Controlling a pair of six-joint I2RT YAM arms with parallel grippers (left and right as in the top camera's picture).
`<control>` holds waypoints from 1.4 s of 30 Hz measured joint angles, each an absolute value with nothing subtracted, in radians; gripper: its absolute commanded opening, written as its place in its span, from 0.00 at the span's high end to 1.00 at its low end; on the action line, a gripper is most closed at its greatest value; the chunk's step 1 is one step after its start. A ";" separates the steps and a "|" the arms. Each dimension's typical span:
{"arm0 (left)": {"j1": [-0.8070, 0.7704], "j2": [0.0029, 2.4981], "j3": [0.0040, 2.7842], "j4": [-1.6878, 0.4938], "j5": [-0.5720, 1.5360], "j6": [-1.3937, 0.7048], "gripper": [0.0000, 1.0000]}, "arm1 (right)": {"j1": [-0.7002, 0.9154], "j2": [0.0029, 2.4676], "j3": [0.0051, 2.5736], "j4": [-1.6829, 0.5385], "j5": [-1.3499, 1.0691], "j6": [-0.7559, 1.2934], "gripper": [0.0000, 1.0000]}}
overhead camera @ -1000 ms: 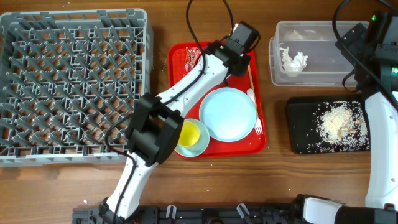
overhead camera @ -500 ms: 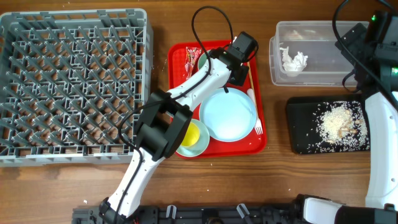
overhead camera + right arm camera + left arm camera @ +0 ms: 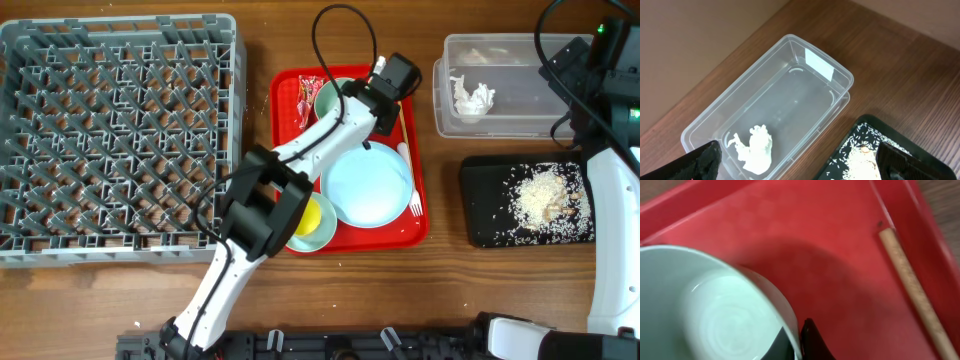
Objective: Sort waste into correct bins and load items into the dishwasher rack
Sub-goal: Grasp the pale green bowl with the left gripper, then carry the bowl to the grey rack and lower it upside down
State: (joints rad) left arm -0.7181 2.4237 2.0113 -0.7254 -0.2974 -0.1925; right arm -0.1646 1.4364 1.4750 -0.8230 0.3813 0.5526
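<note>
A mint-green bowl [image 3: 333, 97] sits at the back of the red tray [image 3: 290, 160], and it fills the lower left of the left wrist view [image 3: 715, 315]. My left gripper [image 3: 372, 110] [image 3: 801, 340] is shut on that bowl's right rim, one finger inside and one outside. On the same tray lie a red snack wrapper [image 3: 308, 92], the light blue plate [image 3: 367, 185], a white fork [image 3: 410, 185] and a yellow cup [image 3: 303, 213] standing in a second bowl [image 3: 322, 232]. My right gripper [image 3: 805, 170] hangs open above the clear tub [image 3: 790, 95], which holds the white tissue [image 3: 755, 150].
The grey dishwasher rack [image 3: 120, 130] fills the left of the table. The black tray [image 3: 480, 205] with rice crumbs [image 3: 545, 195] lies in front of the clear tub [image 3: 500, 60]. A thin wooden stick [image 3: 912, 292] rests along the red tray's right side.
My left gripper has come down to the back bowl, and its jaws have closed onto the rim. The right arm has stayed still.
</note>
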 measured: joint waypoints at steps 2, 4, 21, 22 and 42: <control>-0.744 2.424 2.011 -0.725 -0.406 -0.192 0.96 | -0.165 1.436 1.475 -0.823 0.381 0.553 0.00; -0.772 2.424 2.011 -0.725 -0.496 -0.192 0.96 | -0.165 1.436 1.475 -0.823 0.381 0.553 0.00; -0.644 2.186 2.011 -0.912 -0.893 -0.166 0.96 | -0.165 1.436 1.475 -0.823 0.381 0.553 0.00; -0.599 2.150 2.011 -0.939 -0.880 -0.195 0.96 | -0.165 1.436 1.475 -0.823 0.381 0.553 0.00; 0.275 2.016 2.011 -0.972 0.371 -0.347 0.96 | -0.165 1.436 1.475 -0.823 0.381 0.553 0.00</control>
State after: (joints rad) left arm 0.2752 2.0159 2.0113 -0.9718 0.3710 -0.3470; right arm -0.1646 1.4364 1.4750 -0.8230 0.3813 0.5526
